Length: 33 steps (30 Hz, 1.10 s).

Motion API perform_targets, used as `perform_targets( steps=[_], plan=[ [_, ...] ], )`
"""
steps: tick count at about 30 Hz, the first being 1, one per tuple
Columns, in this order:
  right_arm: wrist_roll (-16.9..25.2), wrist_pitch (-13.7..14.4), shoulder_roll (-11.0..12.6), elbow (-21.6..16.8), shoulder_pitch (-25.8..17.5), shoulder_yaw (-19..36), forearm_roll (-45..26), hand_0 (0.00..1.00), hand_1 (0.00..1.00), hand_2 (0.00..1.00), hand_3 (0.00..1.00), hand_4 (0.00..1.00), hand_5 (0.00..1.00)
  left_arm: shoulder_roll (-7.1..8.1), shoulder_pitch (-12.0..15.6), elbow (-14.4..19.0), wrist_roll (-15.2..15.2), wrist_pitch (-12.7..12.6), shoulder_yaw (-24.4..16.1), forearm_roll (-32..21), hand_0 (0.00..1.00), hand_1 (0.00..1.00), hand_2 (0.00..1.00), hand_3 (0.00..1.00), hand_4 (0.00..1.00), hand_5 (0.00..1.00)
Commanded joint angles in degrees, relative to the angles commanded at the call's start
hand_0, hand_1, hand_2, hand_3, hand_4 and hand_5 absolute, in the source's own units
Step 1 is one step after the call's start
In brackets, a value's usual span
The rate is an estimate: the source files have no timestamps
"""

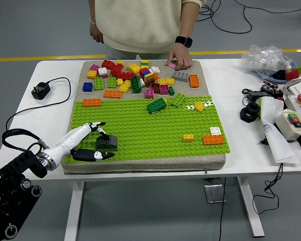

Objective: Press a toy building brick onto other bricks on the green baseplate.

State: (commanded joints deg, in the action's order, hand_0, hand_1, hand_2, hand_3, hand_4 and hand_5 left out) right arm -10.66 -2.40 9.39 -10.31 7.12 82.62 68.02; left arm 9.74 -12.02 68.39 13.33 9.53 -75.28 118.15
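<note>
Left hand (93,143) sits at the near-left corner of the green baseplate (155,131), fingers loosely curved around the dark grey brick (106,143) — thumb below, a fingertip touching its top at the back, not really clamped. My guess is the risk is studs not lining up, so a push could tip the brick or skid it instead of seating it. Everything's hard glossy plastic; the plate is a bumpy stud grid on a grey fabric pad (140,163). Further back, a jumbled brick pile (135,78), with a person's hand (180,56) resting on it.
</note>
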Motion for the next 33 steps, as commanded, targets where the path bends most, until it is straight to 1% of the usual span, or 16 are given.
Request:
perform_targets(
  steps=[16,33],
  plan=[
    [0.0,0.0,0.0,0.0,0.1,-0.1,-0.1,0.788,0.701,0.752,0.762,0.998,0.692,-0.29,-0.9,-1.0,-0.1,-0.1,0.2,-0.1,0.998,0.975,0.97,0.576,0.973,0.487],
    [0.0,0.1,0.0,0.0,0.1,-0.2,-0.4,0.788,0.701,0.753,0.762,0.998,0.693,-0.72,-2.0,-3.0,-0.3,-0.2,0.6,0.0,0.998,0.97,0.969,0.573,0.972,0.481]
  ],
)
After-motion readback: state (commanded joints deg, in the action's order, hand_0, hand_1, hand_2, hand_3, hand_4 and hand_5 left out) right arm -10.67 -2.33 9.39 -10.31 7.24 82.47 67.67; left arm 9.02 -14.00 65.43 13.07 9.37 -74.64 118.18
